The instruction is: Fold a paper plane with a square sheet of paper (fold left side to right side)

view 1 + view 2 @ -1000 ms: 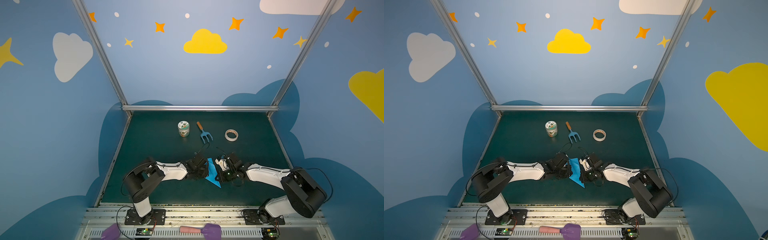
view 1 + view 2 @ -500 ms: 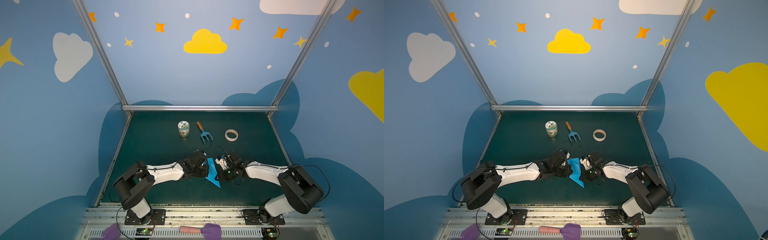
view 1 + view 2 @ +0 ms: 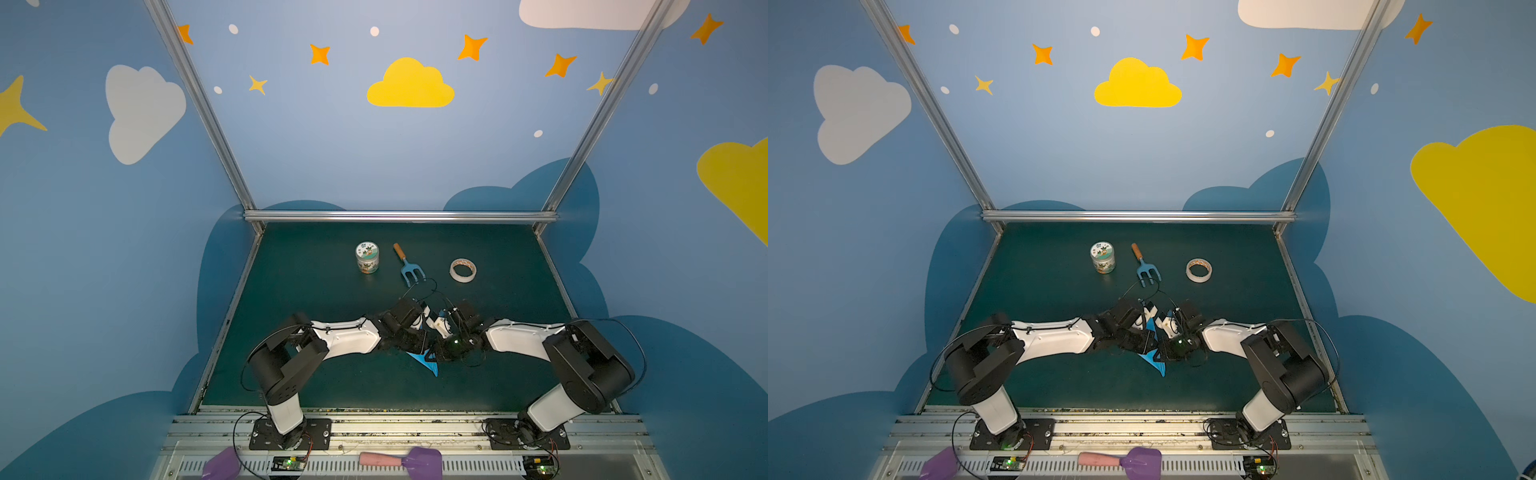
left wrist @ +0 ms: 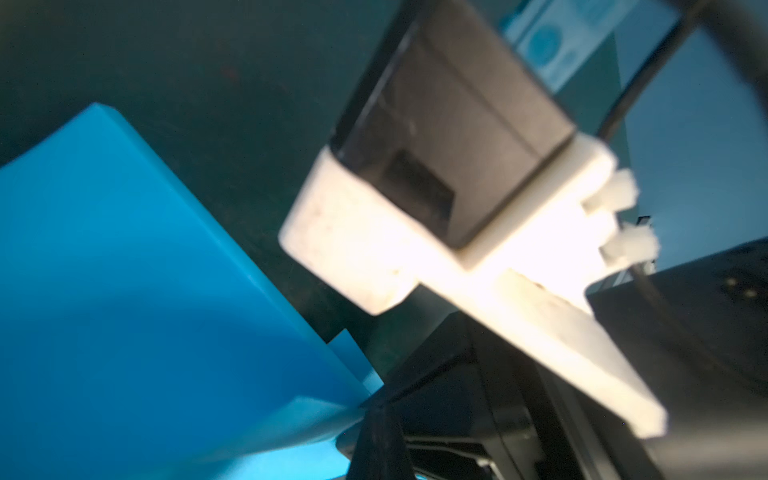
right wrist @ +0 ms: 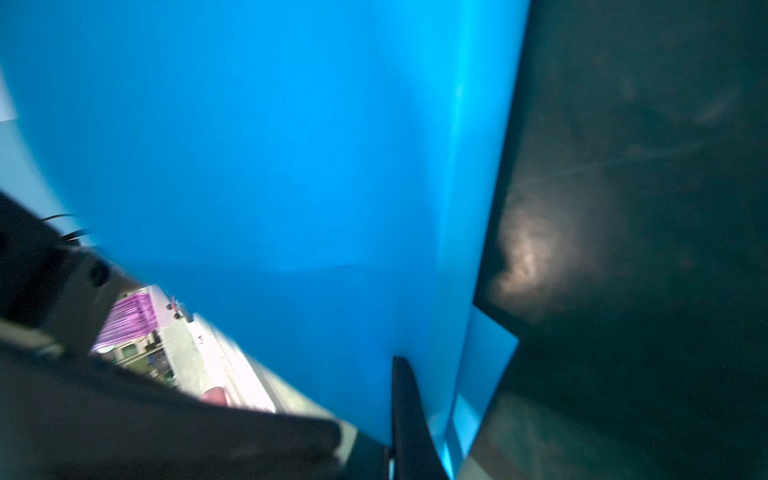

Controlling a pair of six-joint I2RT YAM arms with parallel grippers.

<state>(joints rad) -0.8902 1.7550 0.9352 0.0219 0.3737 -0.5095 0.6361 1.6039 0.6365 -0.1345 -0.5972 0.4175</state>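
Find paper [image 3: 424, 362] at 6 o'clock on table [image 3: 311, 316], mid-fold: narrow blue wedge w/ tip toward 5 o'clock, rest hidden under both wrists. Note left gripper [image 3: 419, 345] on its 9 o'clock side and right gripper [image 3: 439, 352] on its 3 o'clock side, nearly touching each other. Read both as closed tight, prob. each pinching a paper edge; left pinch blurred in wrist view, so less sure.

Judge step as left-over-right fold, approx. halfway. Hold right pinch fixed as anchor. Swing left edge toward 3 o'clock in a low arc, no tugging, else risk of tear or skew. Match edges before pressing, then flatten crease from tip outward. Ignore jar [image 3: 367, 258], fork [image 3: 409, 266], tape [image 3: 463, 270] at 12 o'clock, well apart.
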